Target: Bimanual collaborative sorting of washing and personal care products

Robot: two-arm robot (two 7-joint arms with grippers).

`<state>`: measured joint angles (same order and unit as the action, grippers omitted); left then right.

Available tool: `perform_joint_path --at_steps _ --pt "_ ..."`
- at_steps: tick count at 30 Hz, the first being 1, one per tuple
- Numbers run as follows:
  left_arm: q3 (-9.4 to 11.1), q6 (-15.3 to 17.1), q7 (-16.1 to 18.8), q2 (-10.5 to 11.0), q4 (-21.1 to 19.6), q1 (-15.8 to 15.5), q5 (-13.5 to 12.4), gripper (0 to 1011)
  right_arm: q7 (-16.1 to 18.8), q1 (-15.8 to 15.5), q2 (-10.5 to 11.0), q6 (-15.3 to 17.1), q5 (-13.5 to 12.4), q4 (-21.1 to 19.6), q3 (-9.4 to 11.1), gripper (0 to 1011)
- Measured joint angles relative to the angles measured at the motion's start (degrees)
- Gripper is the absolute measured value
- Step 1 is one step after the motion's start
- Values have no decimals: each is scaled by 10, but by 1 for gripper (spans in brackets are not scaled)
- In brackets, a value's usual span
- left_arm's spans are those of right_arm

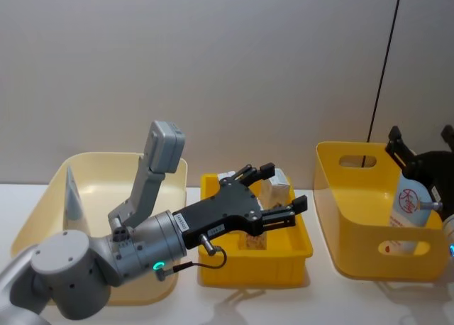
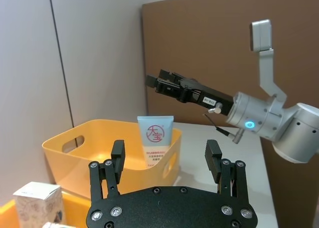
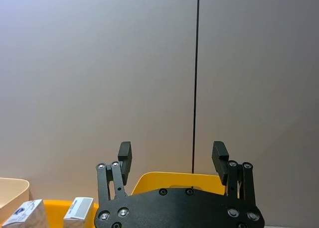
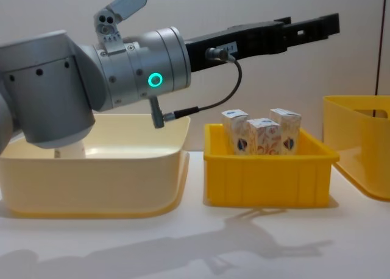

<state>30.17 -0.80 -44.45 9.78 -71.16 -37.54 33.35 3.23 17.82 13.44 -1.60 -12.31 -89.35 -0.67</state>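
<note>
– Three small white cardboard cartons with an orange pattern point(image 4: 263, 137), where do they stand?
– Upright and close together in the small yellow plastic tray point(image 4: 268, 175) in the middle. The tray sits between the wide cream plastic bin point(image 4: 91, 181) on the left and the deep yellow plastic bin with handle slots point(image 1: 358, 257) on the right.
– And the left gripper point(image 1: 284, 188)?
– It reaches across over the tray, well above the cartons, touching none of them. Its two black fingers point(image 2: 118, 156) are spread wide with nothing between them.
– The right gripper point(image 1: 421, 135)?
– It hangs over the deep yellow bin at the right edge of the head view, pointed forward at the wall. Its jaws stand apart too, and they hold nothing.
– Where are the tubes?
– One pale blue flat-ended squeeze tube with a red mark point(image 2: 155, 141) stands upright in the deep yellow bin. Its flat end is up, it rests against the bin's wall, and it is just below the right gripper and clear of it. A second pale tube point(image 1: 73, 196) stands in the cream bin near its left wall, flat end up as well.
</note>
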Motion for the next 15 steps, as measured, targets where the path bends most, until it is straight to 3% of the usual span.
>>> perform_joint_path --at_steps 10,15 --pt "-6 1 57 16 -29 31 -29 1001 1 -29 9 6 -7 -19 -20 1001" --pt "-9 3 97 27 -49 53 -49 1002 2 -62 20 12 -14 -40 -41 1001"
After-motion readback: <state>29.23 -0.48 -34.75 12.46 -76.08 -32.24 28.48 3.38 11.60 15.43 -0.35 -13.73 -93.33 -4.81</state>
